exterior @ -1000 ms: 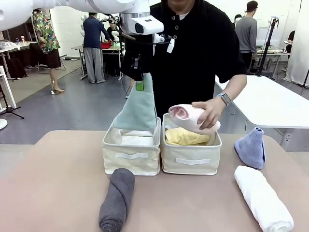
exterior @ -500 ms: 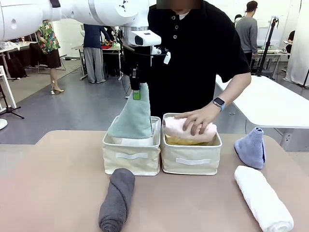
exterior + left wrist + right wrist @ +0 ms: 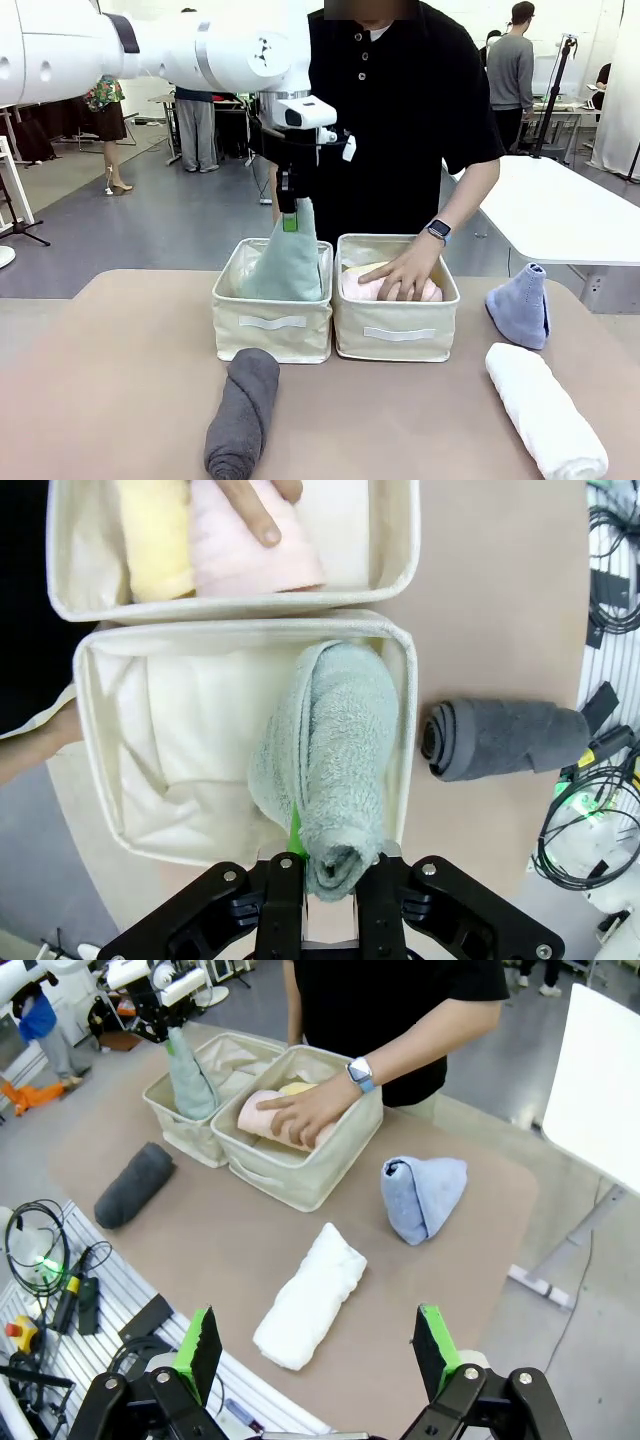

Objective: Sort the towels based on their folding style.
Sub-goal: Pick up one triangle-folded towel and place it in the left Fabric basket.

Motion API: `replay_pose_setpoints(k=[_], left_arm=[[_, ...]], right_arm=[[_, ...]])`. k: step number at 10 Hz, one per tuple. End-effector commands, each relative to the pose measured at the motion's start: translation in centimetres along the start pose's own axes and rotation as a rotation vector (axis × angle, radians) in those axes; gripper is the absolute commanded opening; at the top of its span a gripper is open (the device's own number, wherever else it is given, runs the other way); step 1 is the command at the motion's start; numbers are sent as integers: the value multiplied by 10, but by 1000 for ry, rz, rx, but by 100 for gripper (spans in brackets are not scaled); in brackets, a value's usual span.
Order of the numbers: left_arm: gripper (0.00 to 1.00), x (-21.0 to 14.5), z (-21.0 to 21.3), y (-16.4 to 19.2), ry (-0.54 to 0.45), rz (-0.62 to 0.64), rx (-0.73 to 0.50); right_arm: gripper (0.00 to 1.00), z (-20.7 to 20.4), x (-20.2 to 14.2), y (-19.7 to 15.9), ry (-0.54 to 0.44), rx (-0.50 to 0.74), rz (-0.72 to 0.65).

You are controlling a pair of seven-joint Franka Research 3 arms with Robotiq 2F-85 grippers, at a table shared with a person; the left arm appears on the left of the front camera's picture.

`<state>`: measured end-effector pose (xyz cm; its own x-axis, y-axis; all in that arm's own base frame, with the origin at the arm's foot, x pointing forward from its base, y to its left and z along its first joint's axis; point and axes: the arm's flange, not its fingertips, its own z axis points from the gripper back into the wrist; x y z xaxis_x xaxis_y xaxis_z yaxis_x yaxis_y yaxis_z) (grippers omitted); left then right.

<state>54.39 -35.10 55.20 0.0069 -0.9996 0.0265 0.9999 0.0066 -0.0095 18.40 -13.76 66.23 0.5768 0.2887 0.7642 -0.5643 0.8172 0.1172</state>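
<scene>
My left tool [image 3: 289, 212] pinches the pale green cone towel [image 3: 288, 268] by its tip. The cone hangs straight below, long axis upright, base inside the bin [image 3: 271, 338] beneath. My right tool [image 3: 318, 1345] gapes empty.

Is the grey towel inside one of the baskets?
No, the grey towel lies rolled on the table, in front of the cream bin that the green towel is in.

We identify this site as an open-plan robotics laboratory. Evidence: a smooth grey hall floor [image 3: 150, 230], a long white work table [image 3: 560, 215], people standing at far benches [image 3: 195, 130], and loose black cable bundles [image 3: 612, 520] beside the tan tabletop [image 3: 120, 380].
</scene>
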Motion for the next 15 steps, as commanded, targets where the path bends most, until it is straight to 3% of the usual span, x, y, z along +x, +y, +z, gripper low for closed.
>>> replay_pose_setpoints(k=[1, 7, 8, 9, 11, 15], left_arm=[[16, 7, -24, -4, 24, 11, -19], [16, 15, -91, -15, 44, -106, -77], [27, 15, -91, -16, 40, -122, -73], [76, 15, -90, -18, 38, -144, -63], [100, 14, -88, -19, 33, -154, -61], [100, 13, -82, -18, 20, -161, -62]], right_arm=[[100, -1, 0, -1, 2, -11, -8], [100, -1, 0, -1, 2, -11, -8], [100, -1, 0, -1, 2, -11, -8], [100, -1, 0, -1, 2, -11, -8], [100, -1, 0, -1, 2, -11, -8], [100, -1, 0, -1, 2, -11, -8]])
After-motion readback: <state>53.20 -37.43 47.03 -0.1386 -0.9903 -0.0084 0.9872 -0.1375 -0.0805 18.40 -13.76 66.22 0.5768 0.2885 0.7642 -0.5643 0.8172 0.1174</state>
